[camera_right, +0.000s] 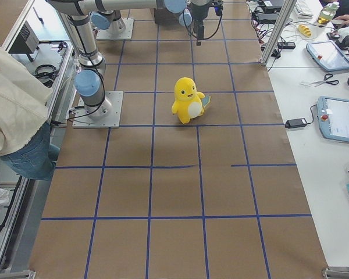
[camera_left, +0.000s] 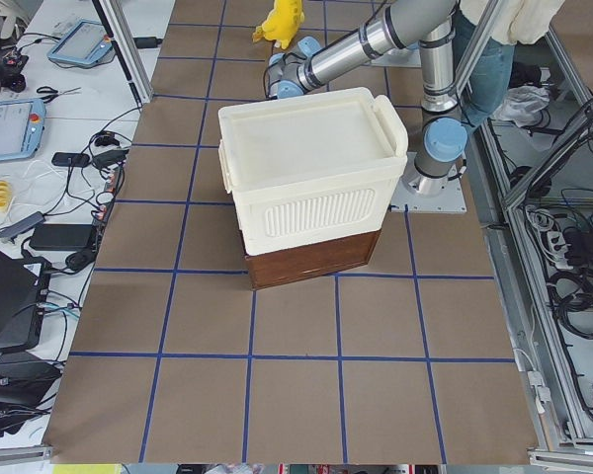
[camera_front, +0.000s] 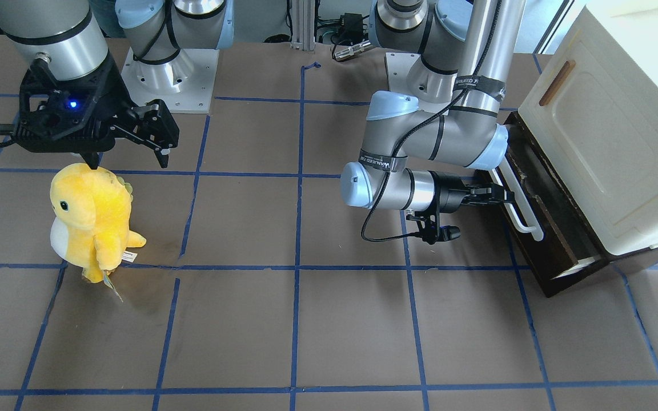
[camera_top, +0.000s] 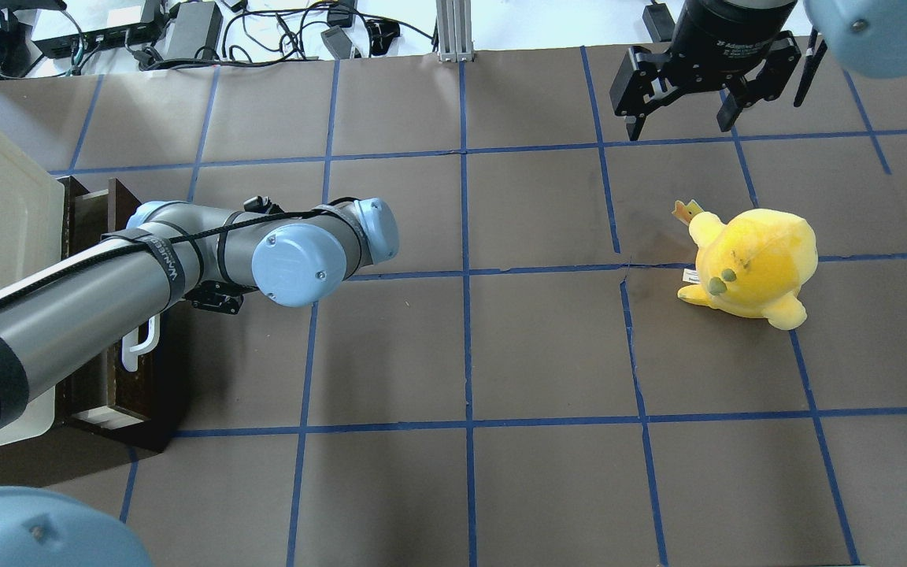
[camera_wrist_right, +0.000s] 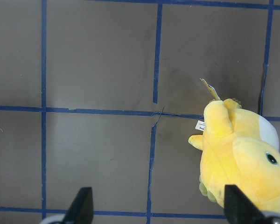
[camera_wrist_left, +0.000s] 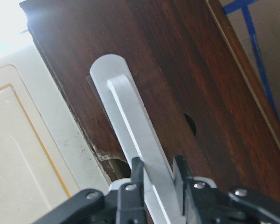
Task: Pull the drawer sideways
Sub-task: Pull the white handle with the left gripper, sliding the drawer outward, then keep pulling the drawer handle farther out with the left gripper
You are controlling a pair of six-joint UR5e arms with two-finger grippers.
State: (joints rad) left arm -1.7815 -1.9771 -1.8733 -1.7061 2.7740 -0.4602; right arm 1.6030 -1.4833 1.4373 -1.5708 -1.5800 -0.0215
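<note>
The drawer (camera_front: 543, 240) has a dark brown front and a long white bar handle (camera_front: 516, 206). It sits at the bottom of a cream cabinet (camera_front: 609, 142) and is pulled out a little, so its pale side shows. From overhead, the drawer (camera_top: 174, 378) and its handle (camera_top: 138, 346) lie partly under my left arm. My left gripper (camera_front: 499, 194) is shut on the handle. The left wrist view shows the gripper (camera_wrist_left: 157, 179) with a finger on each side of the white bar (camera_wrist_left: 130, 116). My right gripper (camera_front: 129, 157) is open and empty, far from the drawer.
A yellow plush toy (camera_front: 92, 220) stands just below my right gripper and also shows in the right wrist view (camera_wrist_right: 242, 158). The cabinet door has a small wooden handle (camera_front: 556, 83). Brown table with blue tape grid (camera_front: 300, 319).
</note>
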